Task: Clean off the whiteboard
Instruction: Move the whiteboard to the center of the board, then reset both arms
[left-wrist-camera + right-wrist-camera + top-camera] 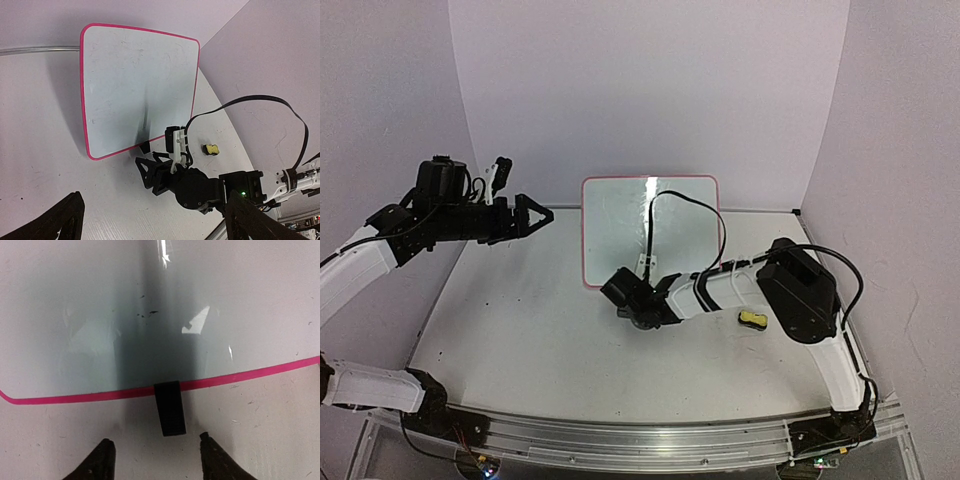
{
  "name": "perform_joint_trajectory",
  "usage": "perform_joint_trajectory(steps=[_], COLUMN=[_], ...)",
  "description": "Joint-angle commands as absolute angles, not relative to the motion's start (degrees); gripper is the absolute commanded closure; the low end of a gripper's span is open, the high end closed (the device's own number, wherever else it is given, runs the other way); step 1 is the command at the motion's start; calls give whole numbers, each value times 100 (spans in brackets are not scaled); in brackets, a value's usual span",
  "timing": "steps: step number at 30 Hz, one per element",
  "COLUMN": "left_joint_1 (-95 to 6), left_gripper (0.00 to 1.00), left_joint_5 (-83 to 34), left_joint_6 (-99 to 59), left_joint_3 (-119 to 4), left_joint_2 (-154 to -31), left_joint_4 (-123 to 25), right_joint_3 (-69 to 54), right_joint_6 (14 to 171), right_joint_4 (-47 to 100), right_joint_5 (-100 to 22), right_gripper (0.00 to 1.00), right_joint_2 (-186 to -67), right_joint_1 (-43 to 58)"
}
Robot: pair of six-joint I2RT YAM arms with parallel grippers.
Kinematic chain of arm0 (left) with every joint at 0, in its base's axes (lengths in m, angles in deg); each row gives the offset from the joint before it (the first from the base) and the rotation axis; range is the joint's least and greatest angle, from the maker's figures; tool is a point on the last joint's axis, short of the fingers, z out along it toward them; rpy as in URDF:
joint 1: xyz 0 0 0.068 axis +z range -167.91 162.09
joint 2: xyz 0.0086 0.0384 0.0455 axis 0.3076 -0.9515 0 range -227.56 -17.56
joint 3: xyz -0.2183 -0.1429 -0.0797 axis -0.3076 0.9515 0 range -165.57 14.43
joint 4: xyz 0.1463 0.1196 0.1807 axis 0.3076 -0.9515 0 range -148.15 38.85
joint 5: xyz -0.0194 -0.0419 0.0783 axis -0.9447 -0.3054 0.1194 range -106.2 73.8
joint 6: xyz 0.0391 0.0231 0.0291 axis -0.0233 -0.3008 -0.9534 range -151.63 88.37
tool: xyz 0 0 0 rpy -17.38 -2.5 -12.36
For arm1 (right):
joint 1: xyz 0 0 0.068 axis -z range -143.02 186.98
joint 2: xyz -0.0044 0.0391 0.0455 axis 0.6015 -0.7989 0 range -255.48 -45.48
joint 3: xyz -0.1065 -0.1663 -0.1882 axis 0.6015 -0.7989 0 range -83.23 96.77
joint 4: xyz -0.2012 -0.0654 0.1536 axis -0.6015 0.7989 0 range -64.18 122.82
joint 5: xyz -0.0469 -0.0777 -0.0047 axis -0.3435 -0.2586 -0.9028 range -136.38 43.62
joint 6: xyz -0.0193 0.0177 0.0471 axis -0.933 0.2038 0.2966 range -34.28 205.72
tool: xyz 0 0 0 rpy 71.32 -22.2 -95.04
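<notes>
Right pincer (155, 441) sits low over the table (520, 330) at the near edge of the whiteboard (620, 230), tips parted and empty, probably lining up on its black foot (170, 407), while the left pincer (542, 215) hangs wide open, out of the way.

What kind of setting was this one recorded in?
Probably a lab robot test booth: plain white backdrop walls enclose a white table, with the left arm and right arm bolted to a metal rail.

Pink-framed whiteboard (615, 225), standing, nearly clean
</notes>
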State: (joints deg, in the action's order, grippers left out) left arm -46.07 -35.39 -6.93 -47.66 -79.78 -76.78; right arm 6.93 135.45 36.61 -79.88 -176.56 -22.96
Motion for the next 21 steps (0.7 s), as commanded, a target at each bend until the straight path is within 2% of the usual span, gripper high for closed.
perform_joint_trajectory(steps=[1,4,9,17,21], left_joint_1=[-4577,-4577,-4577,-4576,-4568], left_gripper=[0,0,0,0,0], left_joint_5=[-3312,-3127,-3182,-3062,-2981], left_joint_6=[-712,-805,-908,-1212,-1234], left_joint_3=[-4661,-4505,-4155,-3391,-3237], left_joint_2=[-7866,-7804,-7747,-7062,-6750], left_joint_4=[-7593,-7585,-7541,-7337,-7310], right_joint_3=[327,-44,-1195,-3307,-3948], right_joint_6=[12784,11897,10965,10883,10670], right_joint_4=[3796,3986,4131,4143,4332], right_joint_5=[-8374,-8419,-8222,-7087,-6272], right_gripper=[25,2,2,2,2], right_joint_2=[-16646,-15992,-14408,-11083,-9464], right_joint_1=[-2743,-3102,-3668,-4140,-4160])
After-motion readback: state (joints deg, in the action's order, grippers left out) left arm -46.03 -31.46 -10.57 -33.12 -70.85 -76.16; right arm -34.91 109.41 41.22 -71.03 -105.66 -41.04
